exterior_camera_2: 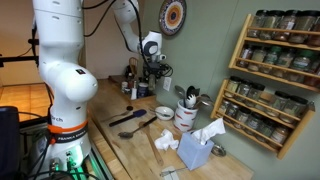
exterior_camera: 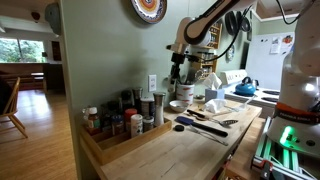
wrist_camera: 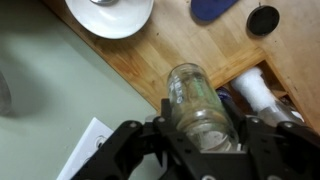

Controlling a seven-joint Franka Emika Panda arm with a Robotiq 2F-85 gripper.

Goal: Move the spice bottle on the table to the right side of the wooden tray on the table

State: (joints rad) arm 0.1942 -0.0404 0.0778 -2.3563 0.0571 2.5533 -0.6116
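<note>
My gripper (wrist_camera: 200, 140) is shut on a clear glass spice bottle (wrist_camera: 198, 100) and holds it in the air. In both exterior views the gripper (exterior_camera: 180, 70) (exterior_camera_2: 152, 66) hangs over the far end of the table (exterior_camera: 190, 152), near the wall. The long wooden tray (exterior_camera: 125, 147) lies along the wall side of the table and holds several spice jars and shakers. In the wrist view a metal-topped grinder with white contents (wrist_camera: 258, 90) shows just right of the held bottle.
A white bowl (exterior_camera: 181, 105) (wrist_camera: 115, 15) sits under the arm. Dark spatulas and spoons (exterior_camera: 205, 125) (exterior_camera_2: 130, 120) lie mid-table. A utensil crock (exterior_camera_2: 186, 116) and a tissue box (exterior_camera_2: 195, 150) stand nearby. A wall rack of jars (exterior_camera_2: 275, 80) hangs beside the table.
</note>
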